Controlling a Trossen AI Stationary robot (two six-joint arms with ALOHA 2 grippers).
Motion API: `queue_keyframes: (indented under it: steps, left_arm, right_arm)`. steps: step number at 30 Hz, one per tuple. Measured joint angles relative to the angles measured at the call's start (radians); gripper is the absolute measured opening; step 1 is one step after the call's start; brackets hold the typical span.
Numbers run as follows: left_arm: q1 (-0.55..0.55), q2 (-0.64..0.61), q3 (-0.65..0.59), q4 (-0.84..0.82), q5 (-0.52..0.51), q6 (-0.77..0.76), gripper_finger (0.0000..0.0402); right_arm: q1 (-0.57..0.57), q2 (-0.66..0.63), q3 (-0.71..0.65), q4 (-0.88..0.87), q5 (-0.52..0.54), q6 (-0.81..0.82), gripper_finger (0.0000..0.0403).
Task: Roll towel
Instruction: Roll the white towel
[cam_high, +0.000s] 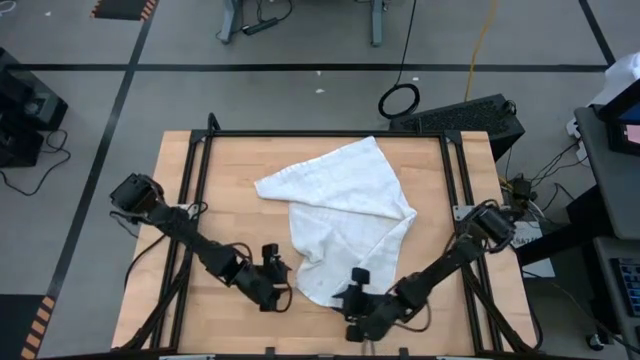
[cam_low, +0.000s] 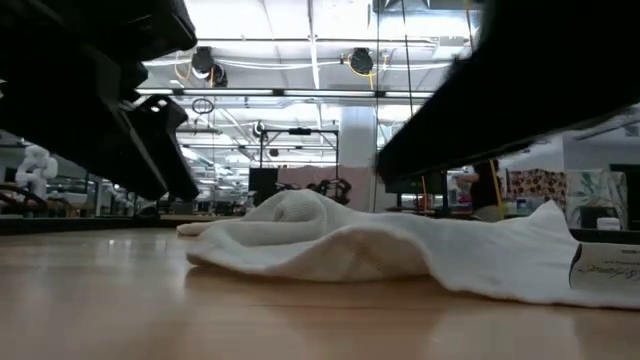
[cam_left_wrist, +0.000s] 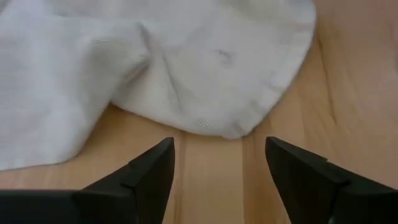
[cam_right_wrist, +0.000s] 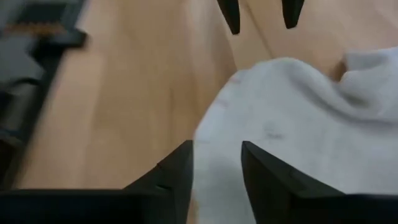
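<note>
Spread apart with bare wood between them, the fingers (cam_left_wrist: 152, 171) of the left gripper (cam_high: 272, 272), low over the bench (cam_high: 180, 190) and just short of the towel's rounded near edge. Parted too, though more narrowly, the fingers (cam_right_wrist: 177, 177) of the right gripper (cam_high: 357, 297), aimed over the same near end with white cloth showing in the gap between them; whether touching or just above, impossible to say. Nothing gripped by either. Beyond both, the towel (cam_high: 345, 205) lying crumpled and partly folded over itself in the middle of the bench, one corner reaching toward the far edge, a hump of loose cloth raised at the centre, a small label (cam_low: 603, 268) showing at one edge in the low view. No rolled part visible yet. Likely the opening step: closing in on the near end, not yet rolling. Next, probably, pinching that edge at two spots and smoothing the cloth flat before turning the edge over, since bunched folds would make a lumpy, lopsided roll.
</note>
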Motion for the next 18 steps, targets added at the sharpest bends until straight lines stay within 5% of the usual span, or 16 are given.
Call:
queue_keyframes:
  steps: [5, 11, 14, 18]
  left_arm:
    - [-0.051, 0.001, 0.000, 0.004, -0.096, -0.039, 0.0256]
    - [-0.072, 0.001, 0.000, 0.088, -0.178, -0.036, 0.0256]
    - [-0.072, 0.006, 0.000, 0.136, -0.188, -0.030, 0.0256]
    - [-0.079, 0.042, 0.000, 0.174, -0.221, -0.010, 0.0256]
  right_arm:
    - [-0.015, 0.077, 0.200, -0.310, -0.024, -0.015, 0.0179]
    - [-0.018, 0.176, 0.305, -0.418, -0.003, -0.082, 0.0197]
    - [-0.038, 0.198, 0.321, -0.455, 0.004, -0.048, 0.0159]
    - [-0.067, 0.178, 0.326, -0.514, 0.006, 0.012, 0.0043]
